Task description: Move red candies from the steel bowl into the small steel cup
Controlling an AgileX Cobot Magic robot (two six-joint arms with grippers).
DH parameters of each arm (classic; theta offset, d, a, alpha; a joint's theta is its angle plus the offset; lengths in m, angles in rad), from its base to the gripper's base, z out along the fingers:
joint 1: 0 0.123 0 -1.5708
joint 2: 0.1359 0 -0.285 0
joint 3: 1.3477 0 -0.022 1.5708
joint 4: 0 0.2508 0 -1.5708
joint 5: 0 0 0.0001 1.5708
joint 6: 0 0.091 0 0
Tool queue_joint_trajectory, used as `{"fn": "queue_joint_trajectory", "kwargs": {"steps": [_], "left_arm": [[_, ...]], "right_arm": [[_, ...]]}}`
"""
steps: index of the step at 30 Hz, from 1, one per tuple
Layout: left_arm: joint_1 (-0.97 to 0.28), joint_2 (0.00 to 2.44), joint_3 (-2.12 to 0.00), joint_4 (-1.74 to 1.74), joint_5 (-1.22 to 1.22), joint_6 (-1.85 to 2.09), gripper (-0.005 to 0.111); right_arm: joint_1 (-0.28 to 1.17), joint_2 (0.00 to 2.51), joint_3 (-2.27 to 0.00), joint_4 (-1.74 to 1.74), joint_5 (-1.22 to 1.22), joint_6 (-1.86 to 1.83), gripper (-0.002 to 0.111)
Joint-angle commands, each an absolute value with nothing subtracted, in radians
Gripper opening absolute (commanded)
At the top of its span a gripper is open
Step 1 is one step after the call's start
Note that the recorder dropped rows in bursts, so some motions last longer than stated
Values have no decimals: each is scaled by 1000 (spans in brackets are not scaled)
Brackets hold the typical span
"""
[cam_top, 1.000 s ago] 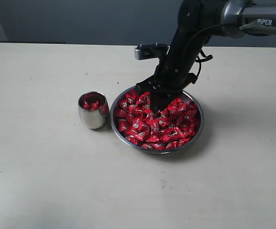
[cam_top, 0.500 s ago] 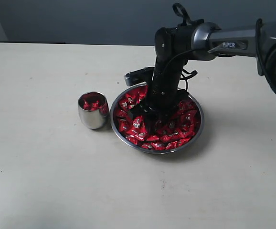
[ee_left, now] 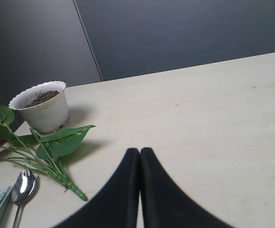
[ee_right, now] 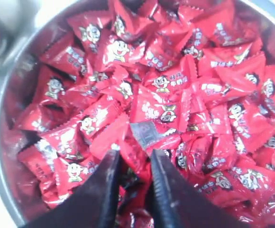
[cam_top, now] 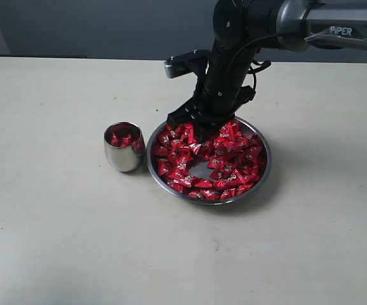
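Dark grey wall panels stand behind a broad, pale desk (cam_top: 56,241), which carries everything in play. Largest on it is the right arm (cam_top: 234,57), reaching down from the far right side over the steel bowl (cam_top: 267,166). The bowl sits right of centre in the exterior view, and the small steel cup (cam_top: 124,159) stands just beside its left rim.

The red candies (cam_top: 237,155) fill most of the bowl, apart from a bare patch of steel near its middle. A smaller clutch of candies (cam_top: 121,137) already lies inside the cup, showing near its rim.

The right gripper (cam_top: 191,122) hangs over the far-left part of the bowl, a little above the heap. In the right wrist view its fingers (ee_right: 110,190) stand narrow, and a red candy (ee_right: 132,159) appears to be pinched between the tips, though the wrappers underneath make that hard to confirm.

The left gripper (ee_left: 139,151) is away from the work. Its fingers are pressed together with nothing between them, above bare desk near a white plant pot (ee_left: 42,111), a leafy sprig (ee_left: 61,140) and a spoon (ee_left: 22,183).

By my reading the task is well begun but far from done. Some candies have reached the cup and many more wait in the bowl, and the pinched one has yet to be carried left to the cup and let go.
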State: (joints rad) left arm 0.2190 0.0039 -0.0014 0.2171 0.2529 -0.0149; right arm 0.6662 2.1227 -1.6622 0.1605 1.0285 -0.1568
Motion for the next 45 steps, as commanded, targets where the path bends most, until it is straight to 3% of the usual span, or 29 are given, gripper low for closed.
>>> {"fn": "queue_joint_trajectory", "kwargs": {"steps": [1,14,16,21,23,36,38,41,45], "left_arm": [[216,0,0,222,239,-19,0],[216,0,0,222,239,-19,0],[216,0,0,222,239,-19,0],[216,0,0,222,239,-19,0],[216,0,0,222,239,-19,0],[216,0,0,222,239,-19,0],[216,0,0,222,239,-19,0],[216,0,0,222,239,-19,0],[216,0,0,222,239,-19,0]], "right_arm": [[664,2101,-1658,210,1017,-182,2],[664,2242,-1658,417,873,-265,2],[664,2244,-1658,423,876,-265,9],[664,2244,-1658,423,889,-272,42],[664,2242,-1658,423,908,-272,44],[664,2239,-1658,337,1025,-292,39],[664,2239,-1658,334,1022,-292,30],[664,2238,-1658,327,1022,-292,-1],[664,2227,-1658,306,1042,-292,0]]}}
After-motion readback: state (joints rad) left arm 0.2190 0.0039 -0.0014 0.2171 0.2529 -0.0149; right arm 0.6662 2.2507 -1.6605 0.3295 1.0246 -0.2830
